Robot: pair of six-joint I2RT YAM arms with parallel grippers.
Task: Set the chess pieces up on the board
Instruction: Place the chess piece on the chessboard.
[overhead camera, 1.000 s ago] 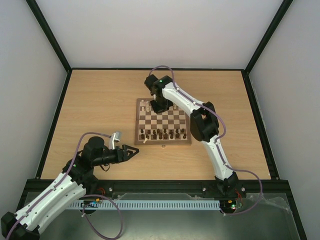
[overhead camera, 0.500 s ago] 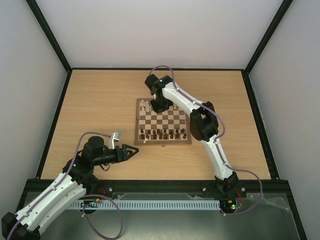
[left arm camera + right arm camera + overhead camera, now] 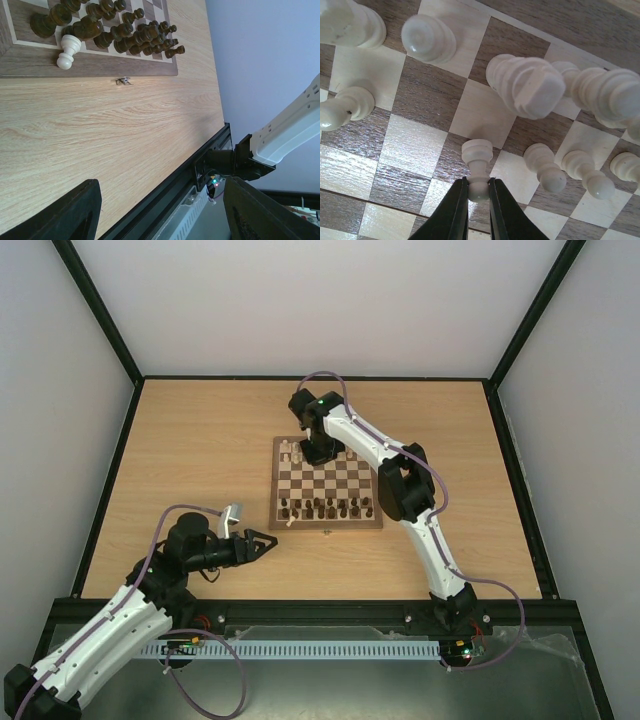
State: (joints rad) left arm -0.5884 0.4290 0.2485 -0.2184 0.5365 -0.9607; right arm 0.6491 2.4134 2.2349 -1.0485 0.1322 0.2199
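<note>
The board (image 3: 325, 480) lies mid-table. Dark pieces (image 3: 325, 507) fill its near rows. Cream chess pieces (image 3: 290, 452) stand at its far left corner. My right gripper (image 3: 320, 452) reaches down over the far rows. In the right wrist view it (image 3: 478, 192) is shut on the head of a cream pawn (image 3: 477, 160), whose base rests on a dark square (image 3: 420, 95) among other cream pieces (image 3: 527, 87). One cream pawn (image 3: 67, 50) lies on its side on the board's near border. My left gripper (image 3: 268, 540) hovers open and empty over bare table, near that corner.
A small metal clasp (image 3: 122, 80) sticks out from the board's near edge. Cream pawns (image 3: 547, 167) stand close to the right of the held one. The black frame rail (image 3: 320, 605) runs along the table's near edge.
The right arm's elbow has shifted very slightly to the left. The left arm has not moved.
</note>
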